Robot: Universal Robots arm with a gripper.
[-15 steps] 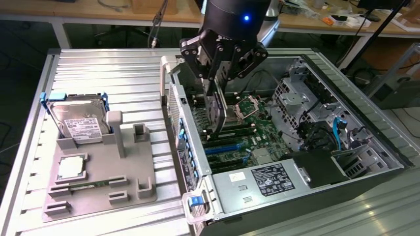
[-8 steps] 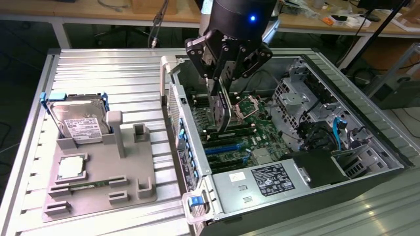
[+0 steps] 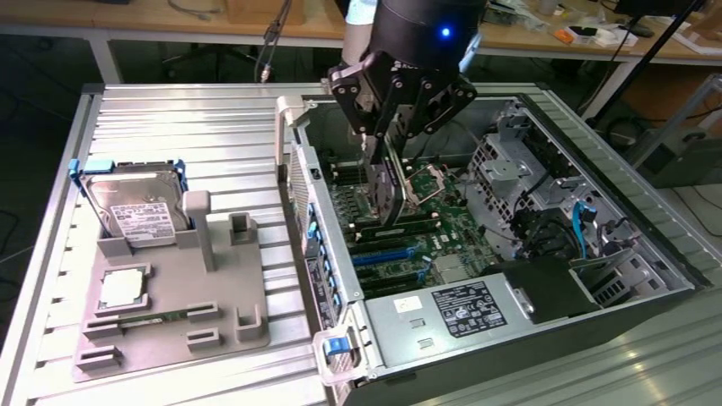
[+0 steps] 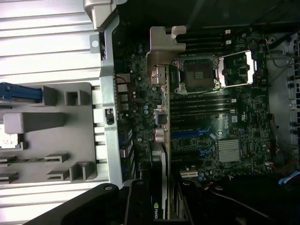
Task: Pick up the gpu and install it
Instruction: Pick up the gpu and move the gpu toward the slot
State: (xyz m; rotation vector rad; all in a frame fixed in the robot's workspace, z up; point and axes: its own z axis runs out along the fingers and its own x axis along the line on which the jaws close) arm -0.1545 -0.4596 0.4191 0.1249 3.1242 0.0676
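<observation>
I see the gripper [image 3: 391, 127] clamped on the gpu [image 3: 391, 190]. The card hangs on edge inside the open computer case [image 3: 631, 254], low over the motherboard [image 3: 445, 211].

Ribbed metal table [image 3: 169, 118] was pale and evenly lit, with soft glare along its ridges. Behind it stood a long wooden-topped bench [image 3: 135, 13] on white legs [image 3: 104, 55]. Small clutter [image 3: 587, 34] lay on the bench toward the exterior view's right. Floor [image 3: 46, 68] under the bench was dark and in shadow. A cable [image 3: 270, 42] hung off the bench edge. A black pole [image 3: 637, 63] slanted down at the exterior view's right, near a grey cabinet [image 3: 688, 148].
</observation>
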